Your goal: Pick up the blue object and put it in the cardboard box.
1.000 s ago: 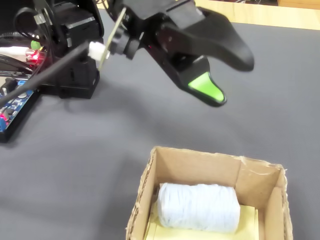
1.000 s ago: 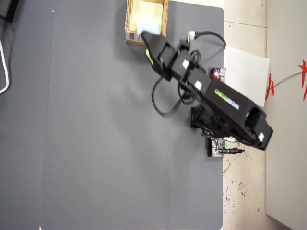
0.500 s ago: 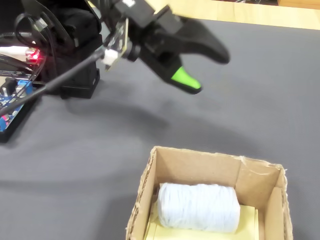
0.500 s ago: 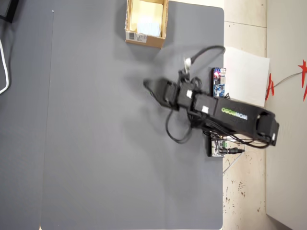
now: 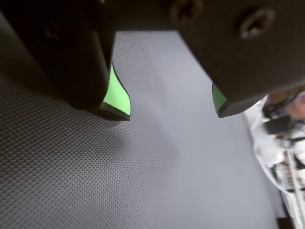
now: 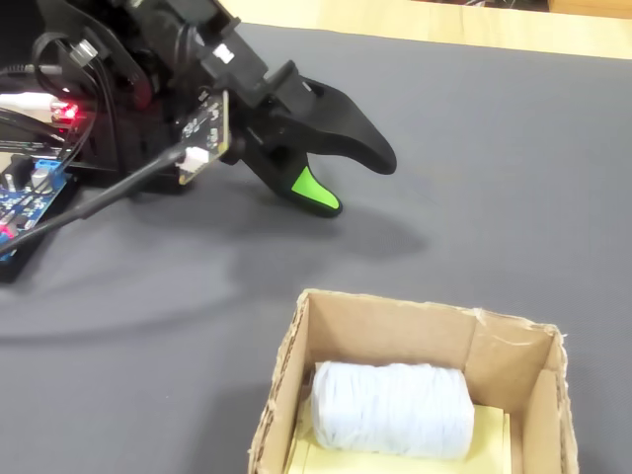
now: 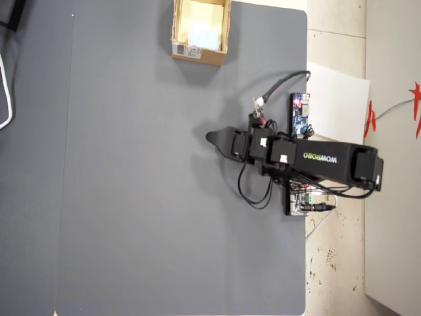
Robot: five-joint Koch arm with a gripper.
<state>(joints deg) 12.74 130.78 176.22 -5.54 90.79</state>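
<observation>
Now the pincer (image 5: 171,112) is hanging spread and empty over the bench (image 6: 513,178), while the blue object (image 6: 392,409) is lying inside the box (image 6: 341,331).

Grey mat (image 7: 145,197), perhaps concrete floor (image 7: 335,276)

Black arm (image 7: 309,160) (white "WOWROBO" lettering), green-padded tool (image 6: 355,183), black cables.

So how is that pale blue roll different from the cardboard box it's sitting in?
The blue object is a pale, soft-looking roll lying on its side; the cardboard box is brown and stiff, with upright flaps. The roll is smaller, spanning roughly half the box's width in the fixed view. The roll is rounded; the box has flat walls and corners. What they share: both sit away from the gripper, which holds nothing.
</observation>
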